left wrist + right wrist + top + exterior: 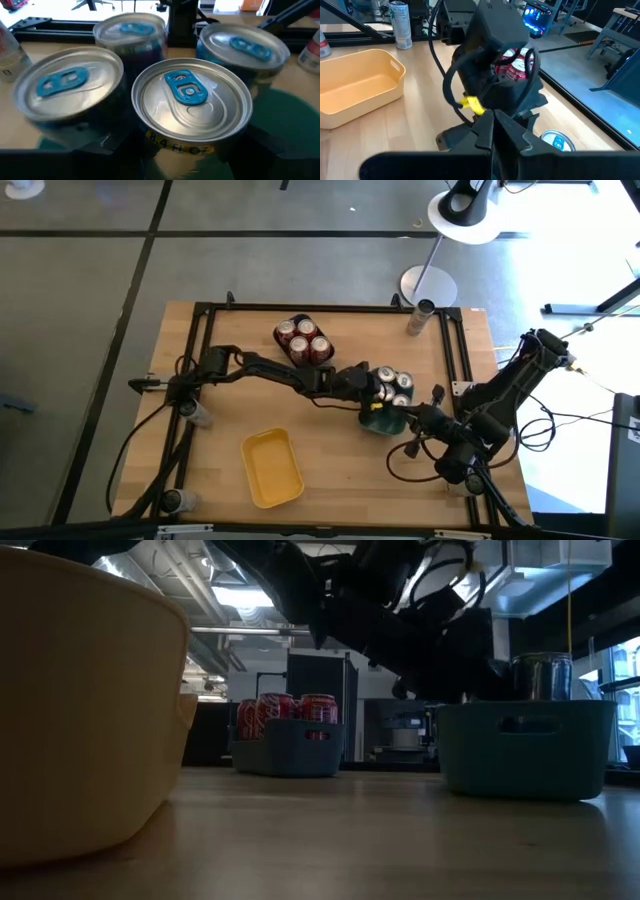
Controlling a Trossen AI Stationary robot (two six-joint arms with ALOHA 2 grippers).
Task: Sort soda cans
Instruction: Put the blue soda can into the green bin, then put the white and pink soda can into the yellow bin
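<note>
So the left hand [372,388] is clamped round a silver soda can [191,107], held in the teal tray [385,421] among three more cans [402,381], right of the bench [330,470] middle. Red cans [303,340] are packed in the dark blue tray [290,358] farther back. The right hand [436,397] is parked beside the teal tray, clenched on nothing.

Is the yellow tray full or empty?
Empty. From above, the yellow tray shows only its bare yellow bottom, and the right wrist view shows nothing inside it either.
</note>
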